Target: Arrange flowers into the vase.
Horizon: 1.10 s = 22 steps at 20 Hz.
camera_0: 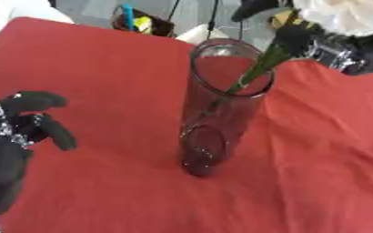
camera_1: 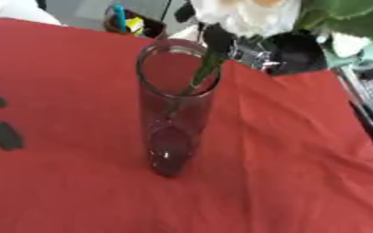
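A tall clear glass vase (camera_0: pixel 214 113) stands upright on the red tablecloth (camera_0: pixel 102 82) near the middle. A white flower (camera_1: pixel 245 16) with a green stem (camera_0: pixel 257 68) hangs over the vase's mouth, the stem's lower end dipping inside the rim. My right hand (camera_0: pixel 301 34) comes in from the upper right, its fingers curled round the stem just below the bloom. My left hand (camera_0: pixel 18 132) rests at the lower left of the cloth, fingers relaxed and apart, holding nothing, well clear of the vase.
Beyond the table's far edge stands a dark container (camera_0: pixel 142 22) holding a blue stick and something yellow. Green leaves (camera_1: pixel 357 18) show at the upper right. The table's right edge (camera_1: pixel 365 113) runs along the right side.
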Motion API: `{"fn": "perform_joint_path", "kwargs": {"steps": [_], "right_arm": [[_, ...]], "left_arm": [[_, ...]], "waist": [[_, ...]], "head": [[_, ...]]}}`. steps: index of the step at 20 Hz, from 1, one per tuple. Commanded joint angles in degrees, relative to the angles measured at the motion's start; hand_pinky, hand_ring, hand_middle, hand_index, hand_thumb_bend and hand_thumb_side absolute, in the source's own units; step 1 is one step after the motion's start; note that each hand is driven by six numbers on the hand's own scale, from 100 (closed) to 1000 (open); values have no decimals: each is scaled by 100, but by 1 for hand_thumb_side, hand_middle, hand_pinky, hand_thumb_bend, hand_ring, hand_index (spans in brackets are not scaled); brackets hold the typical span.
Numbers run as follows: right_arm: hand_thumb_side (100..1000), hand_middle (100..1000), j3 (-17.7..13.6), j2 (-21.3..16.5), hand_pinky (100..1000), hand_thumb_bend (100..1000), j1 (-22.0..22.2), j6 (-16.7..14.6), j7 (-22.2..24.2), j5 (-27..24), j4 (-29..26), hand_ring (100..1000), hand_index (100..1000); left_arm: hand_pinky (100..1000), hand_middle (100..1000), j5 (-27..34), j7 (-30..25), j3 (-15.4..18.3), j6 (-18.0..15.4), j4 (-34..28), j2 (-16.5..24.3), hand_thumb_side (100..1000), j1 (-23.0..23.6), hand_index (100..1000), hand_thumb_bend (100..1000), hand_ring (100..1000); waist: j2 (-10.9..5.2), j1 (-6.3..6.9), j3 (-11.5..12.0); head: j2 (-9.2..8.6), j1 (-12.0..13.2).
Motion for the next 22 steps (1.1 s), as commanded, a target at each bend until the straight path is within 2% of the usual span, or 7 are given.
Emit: {"fn": "perform_joint_path", "kwargs": {"steps": [1, 10, 17, 22], "right_arm": [[1000, 821, -78, -250, 999, 100, -121, 1, 23, -103, 83, 1000, 914], [1000, 834, -57, -414, 989, 100, -85, -126, 125, 57, 322, 1000, 926], [1000, 838, -21, -487, 989, 100, 14, -252, 226, 182, 395, 1000, 928], [1000, 829, -6, -458, 996, 100, -5, -284, 217, 52, 388, 1000, 921]], "left_arm": [[489, 701, -40, -40, -57, 17, -91, 22, 999, -65, 752, 100, 464], [489, 702, -71, -86, -67, 58, -91, 23, 1000, -68, 751, 100, 464], [489, 703, -85, -106, -69, 64, -91, 26, 1000, -61, 751, 100, 465], [489, 704, -98, -128, -77, 68, -91, 20, 1000, -63, 750, 100, 465]], "waist": [[-98, 6, 2], [-78, -43, 0], [-70, -41, -20], [-55, -38, -11]], "head": [[-99, -28], [-139, -163], [-143, -151], [-151, -139]]}}
